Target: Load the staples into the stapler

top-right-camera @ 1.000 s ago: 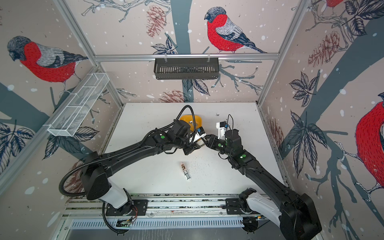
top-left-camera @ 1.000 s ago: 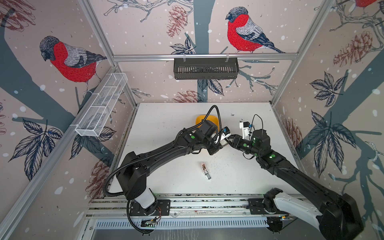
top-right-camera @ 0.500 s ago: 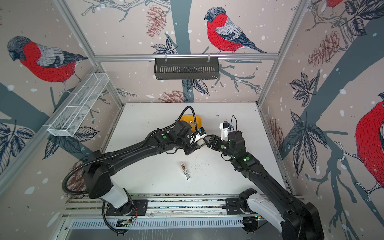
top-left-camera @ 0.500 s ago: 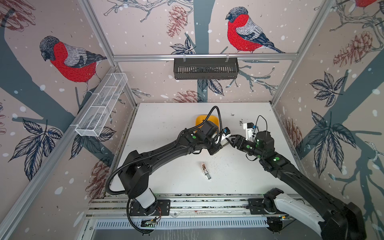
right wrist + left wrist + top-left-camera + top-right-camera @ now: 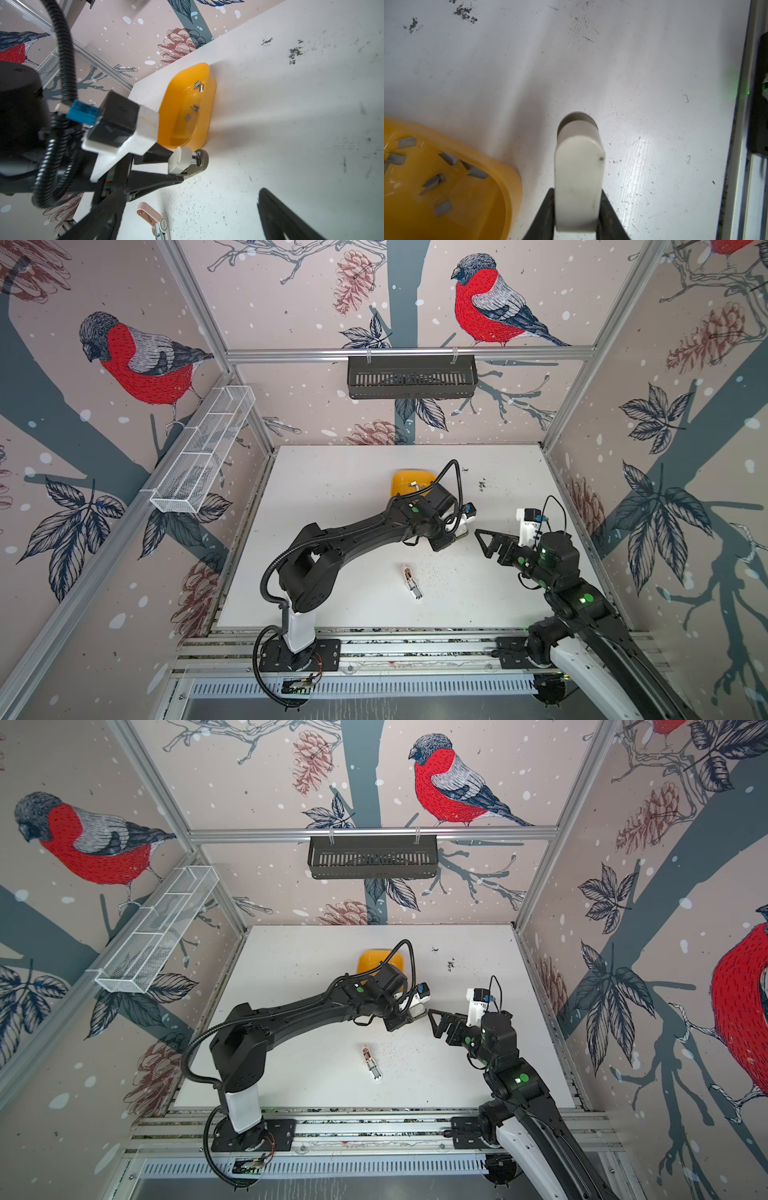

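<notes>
**Blocked ahead, clear aside**

Ahead of the right gripper (image 5: 484, 543), passage is barred by the left gripper (image 5: 455, 536) and its clamped stapler (image 5: 187, 161), with the tray (image 5: 204, 116) just behind them. A pink stapler (image 5: 411, 584) is seen on the table (image 5: 519, 485) between both arms. Bare room is left outside the right gripper.

The tray (image 5: 512, 185) showed glossy, slightly translucent yellow plastic, the staples (image 5: 475, 173) in it were dull grey metal, the off-white mini stapler (image 5: 578, 176) was smooth matt plastic with a shiny metal core, and the white tabletop (image 5: 633, 72) looked scuffed, speckled and faintly sheened.
</notes>
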You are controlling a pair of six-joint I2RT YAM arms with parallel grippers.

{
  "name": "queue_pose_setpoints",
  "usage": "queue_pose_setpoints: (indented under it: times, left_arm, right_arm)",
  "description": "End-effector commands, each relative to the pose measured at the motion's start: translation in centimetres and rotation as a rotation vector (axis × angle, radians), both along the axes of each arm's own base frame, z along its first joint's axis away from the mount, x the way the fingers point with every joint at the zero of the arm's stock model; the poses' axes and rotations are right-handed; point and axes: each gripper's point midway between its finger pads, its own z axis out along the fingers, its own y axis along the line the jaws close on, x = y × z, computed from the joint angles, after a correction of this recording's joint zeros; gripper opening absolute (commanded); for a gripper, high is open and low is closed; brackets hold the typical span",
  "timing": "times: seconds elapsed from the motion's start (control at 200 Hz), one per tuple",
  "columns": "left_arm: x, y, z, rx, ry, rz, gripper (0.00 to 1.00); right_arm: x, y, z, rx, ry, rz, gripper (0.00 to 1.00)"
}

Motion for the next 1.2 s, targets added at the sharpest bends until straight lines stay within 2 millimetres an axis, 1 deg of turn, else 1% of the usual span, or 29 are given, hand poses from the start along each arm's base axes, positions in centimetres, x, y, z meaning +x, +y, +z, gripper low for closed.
queue_pose_setpoints:
  times: [0.0,0.1,0.27,0.42,0.57,0.755,0.931,1.011,1.091,1.196]
  left_arm:
    - [0.5,-0.6,-1.5,0.05,0.003,-0.028,0.2]
    - [1.0,-1.3,-3.2,0.077,0.022,-0.039,0.2]
    - [1.1,-2.1,-5.2,0.101,0.051,-0.066,0.2]
    - [0.4,-2.1,-7.0,0.142,0.092,-0.109,0.21]
    - [-0.2,-1.9,-8.2,0.171,0.109,-0.136,0.22]
    - [-0.2,-1.7,-9.0,0.201,0.106,-0.147,0.22]
    - [-0.1,-1.7,-9.2,0.202,0.11,-0.138,0.27]
    - [0.1,-1.7,-9.4,0.211,0.105,-0.132,0.32]
    - [0.2,-1.7,-9.3,0.211,0.101,-0.123,0.34]
    - [0.4,-1.8,-8.8,0.205,0.091,-0.11,0.45]
  right_arm:
    - [-0.5,-0.7,-1.0,-0.023,0.021,-0.027,1.0]
    - [-0.8,-1.0,-1.1,-0.007,0.028,-0.042,1.0]
    - [-1.0,-1.2,-1.5,0.003,0.034,-0.055,1.0]
    - [-1.0,-1.2,-1.1,-0.005,0.02,-0.051,1.0]
    - [-0.9,-1.2,-1.0,-0.009,0.015,-0.048,1.0]
    - [-1.0,-1.1,-1.2,-0.008,0.022,-0.04,1.0]
    - [-0.9,-1.1,-0.8,-0.012,0.015,-0.042,1.0]
    - [-0.9,-1.1,-0.6,-0.016,0.014,-0.038,1.0]
    - [-1.0,-1.1,-0.5,-0.025,0.014,-0.032,1.0]
    - [-1.0,-0.9,-0.6,-0.025,0.016,-0.023,1.0]
